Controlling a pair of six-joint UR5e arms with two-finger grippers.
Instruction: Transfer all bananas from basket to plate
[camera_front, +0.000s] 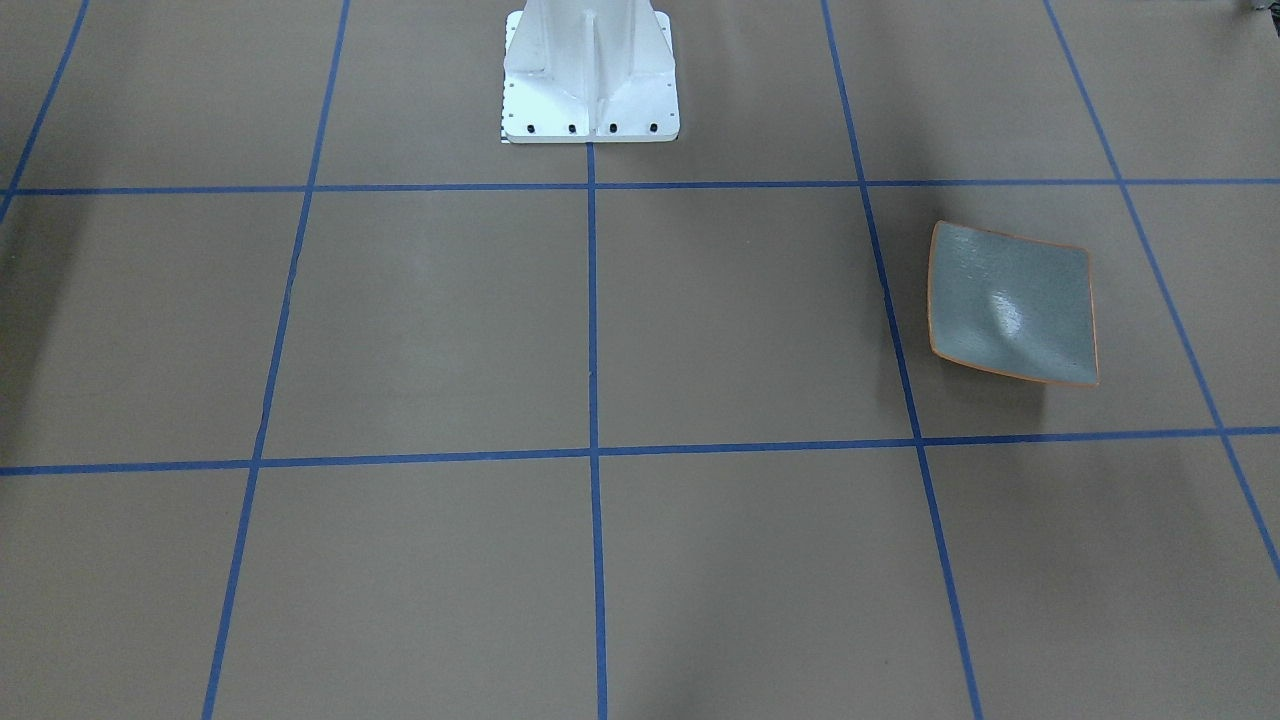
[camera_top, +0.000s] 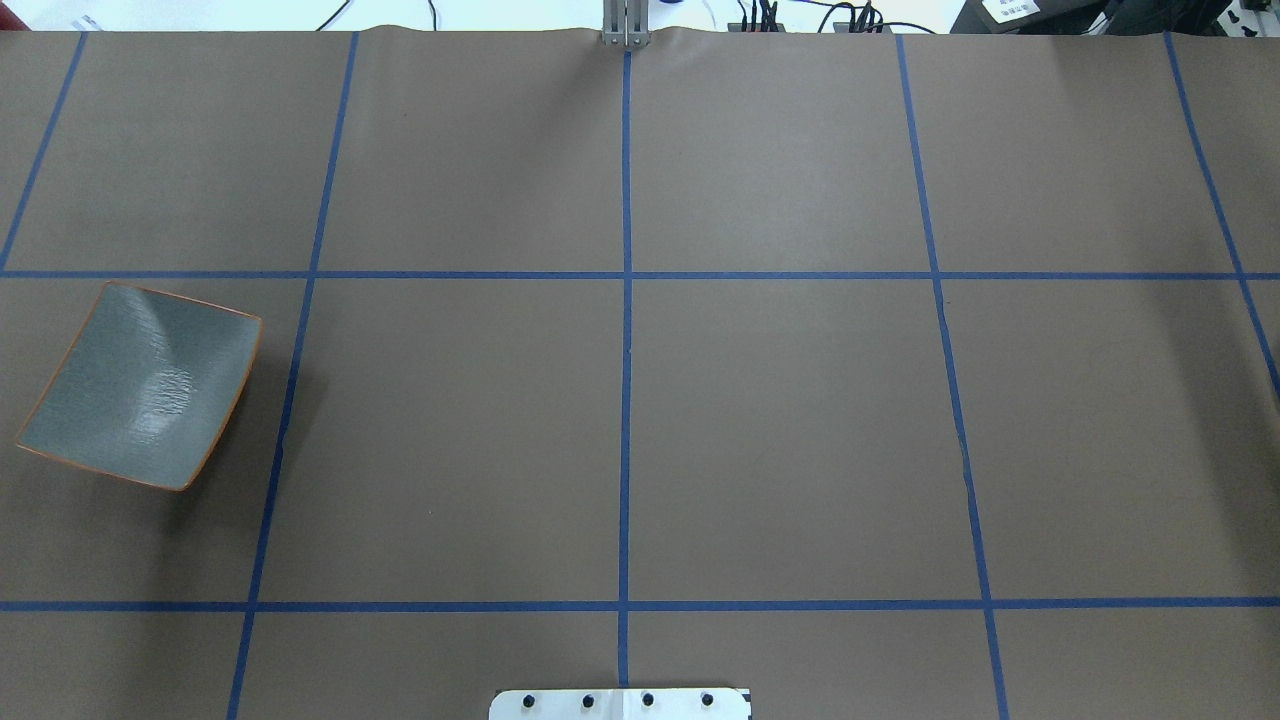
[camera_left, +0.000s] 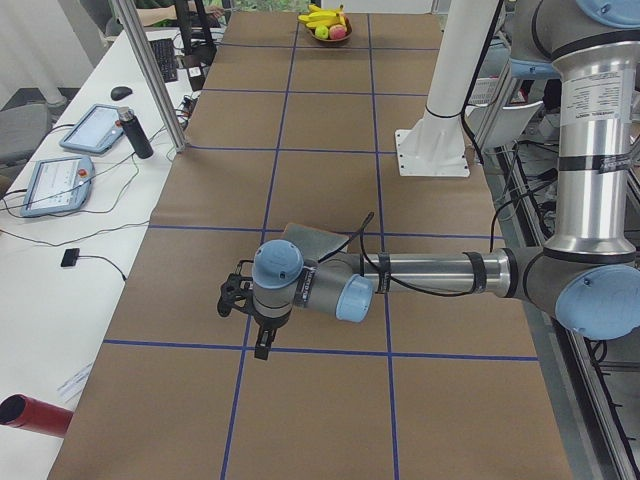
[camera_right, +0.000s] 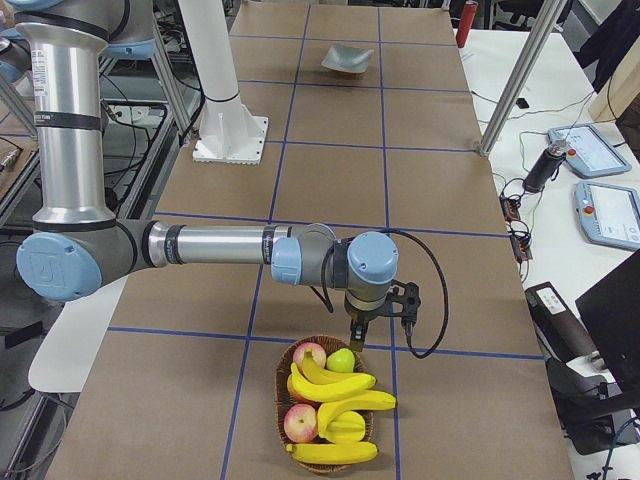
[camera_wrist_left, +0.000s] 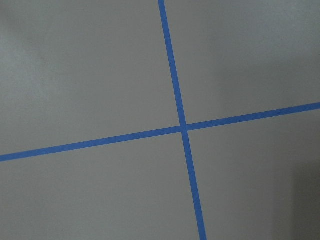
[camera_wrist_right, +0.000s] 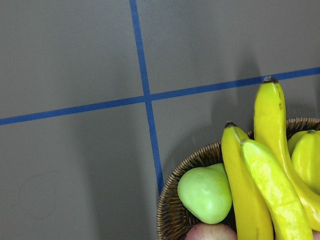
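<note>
The bananas lie in a round wicker basket near the table's right end, with red and green fruit among them. In the right wrist view two bananas stick out over the basket's rim. My right gripper hangs just above the basket's far edge; I cannot tell whether it is open or shut. The plate, grey-blue with an orange rim, sits bare at the table's left end. My left gripper hovers beside the plate; its state cannot be told either.
The white robot base stands at the table's mid edge. Blue tape lines cross the brown table cover. Tablets and cables lie on a side bench. A metal post rises beside the table.
</note>
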